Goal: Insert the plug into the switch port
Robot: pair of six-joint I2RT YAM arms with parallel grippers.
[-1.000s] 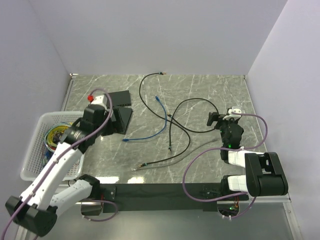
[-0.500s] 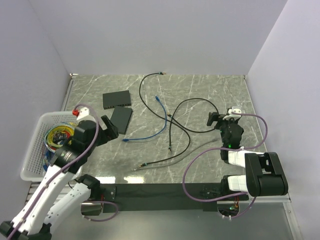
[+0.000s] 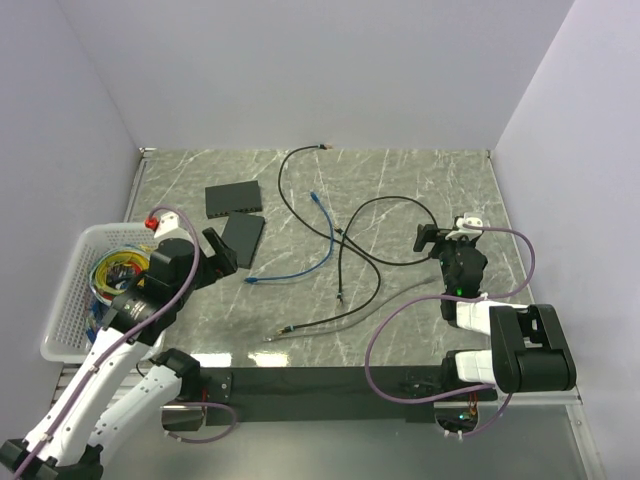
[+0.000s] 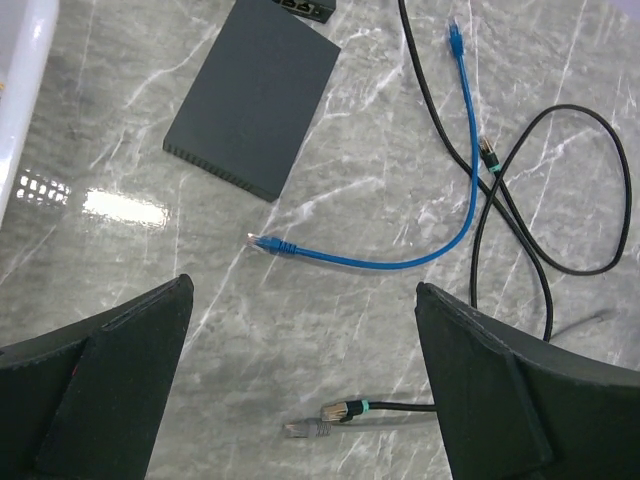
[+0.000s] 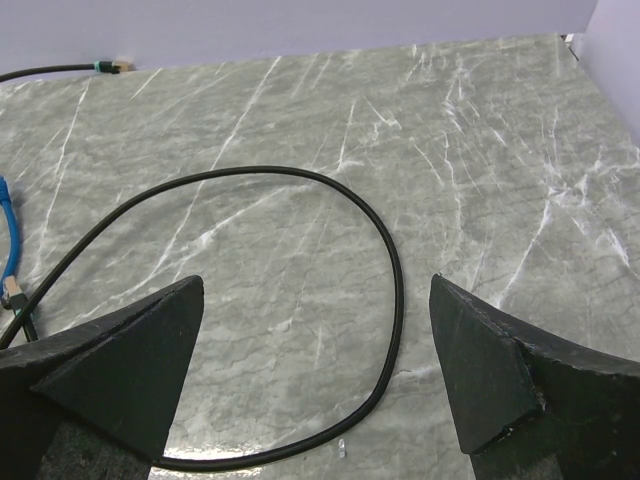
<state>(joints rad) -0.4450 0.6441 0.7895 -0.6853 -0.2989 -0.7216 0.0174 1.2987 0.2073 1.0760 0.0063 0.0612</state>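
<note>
Between the spread fingers of the left claw, which grips nothing, there are a black cable's metal-tipped end and a grey cable's plug on the tabletop. Just beyond them lies the blue cable, its near plug flat on the stone between the claw and the nearer dark switch. A second switch shows what look like ports at the upper edge of the wrist view.

Several things could spoil the pick. A metal-tipped black cable end lies close under the claw, so a careless descent might close on the wrong connector. The blue plug is small and low; the fingers may catch the cord behind it instead, leaving the plug free to swivel and meet the port crooked. Farther along, the blue cable crosses the black ones, and lifting it could drag them or pull the plug back.

The nearer switch shows the claw only a vented edge, no ports, and both boxes look light and unheld, so a push would likely slide a box rather than seat the plug.

Off to the right, the right claw is spread and empty above a black cable loop, well apart from both switches, too far to brace them.
</note>
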